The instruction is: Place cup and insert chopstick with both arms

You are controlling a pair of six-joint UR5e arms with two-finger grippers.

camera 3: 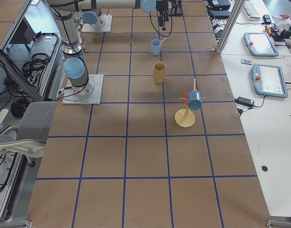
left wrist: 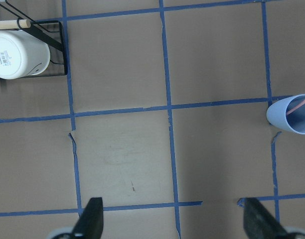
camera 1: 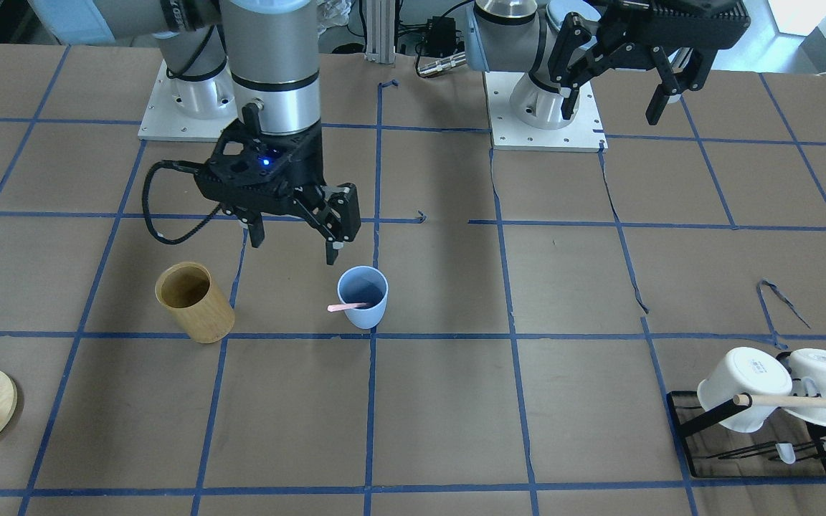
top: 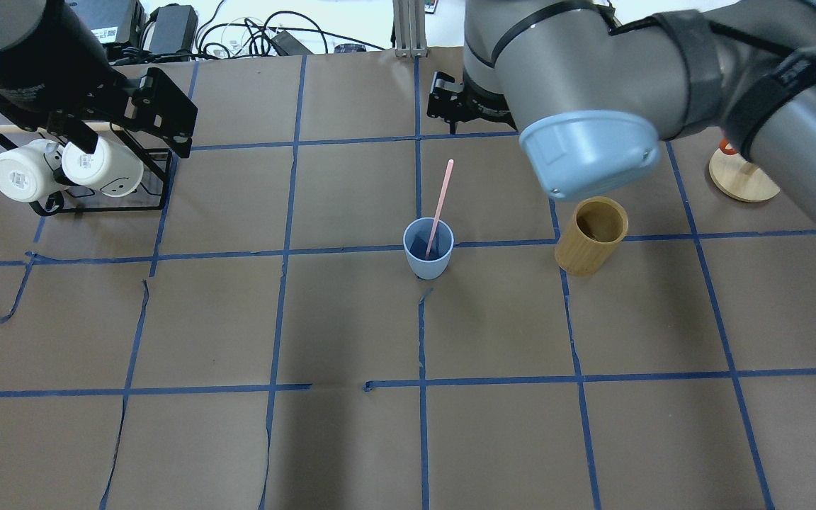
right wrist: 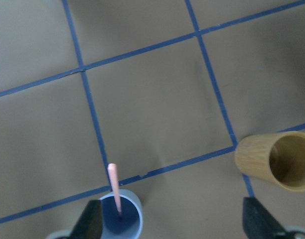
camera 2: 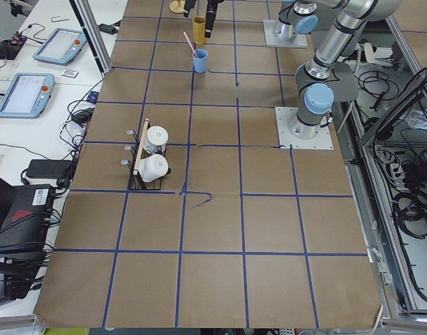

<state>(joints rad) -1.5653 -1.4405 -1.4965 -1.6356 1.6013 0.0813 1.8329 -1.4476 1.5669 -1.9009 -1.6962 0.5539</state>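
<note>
My right fingers [camera 1: 333,244] are spread and hold nothing. They hang over the bench [camera 1: 456,430], and in the front view they sit just above and to the upper left of the blue cup [camera 1: 364,297]. The cup stands upright near the middle of the frame with the pink chopstick [camera 1: 347,307] inside it, leaning over the rim. In my right wrist view the cup sits at the bottom edge between my two tips, closer to the left one, with the bamboo cup [camera 1: 194,301] lying off to the right. My left fingers [camera 1: 662,97] are also spread wide and empty, at the upper right of the front view, well apart from the cup. The overhead view partly hides my right fingers behind my own arm but shows the chopstick's whole length. The front view shows only a short pink end of it.
</note>
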